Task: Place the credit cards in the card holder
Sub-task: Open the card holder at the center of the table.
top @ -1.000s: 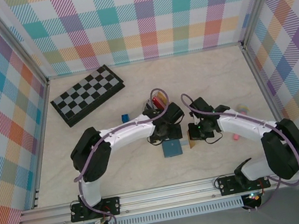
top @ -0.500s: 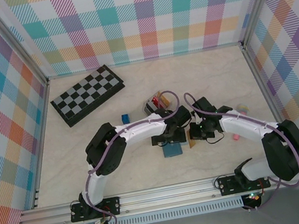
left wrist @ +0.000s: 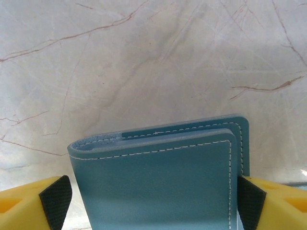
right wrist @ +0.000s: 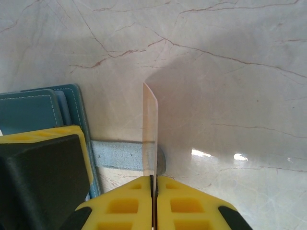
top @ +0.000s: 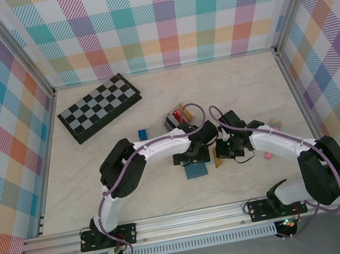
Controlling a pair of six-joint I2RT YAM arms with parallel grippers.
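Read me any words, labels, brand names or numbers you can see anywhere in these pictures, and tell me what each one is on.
None can be read.
The wallet shows stitching but no text.
The tan card is seen edge-on.
The chessboard has plain squares.
The racked cards are too small to tell.

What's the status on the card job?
Right gripper shut on tan card. Left gripper astride blue wallet, grip unclear. Left arm lies between tan card and card holder.
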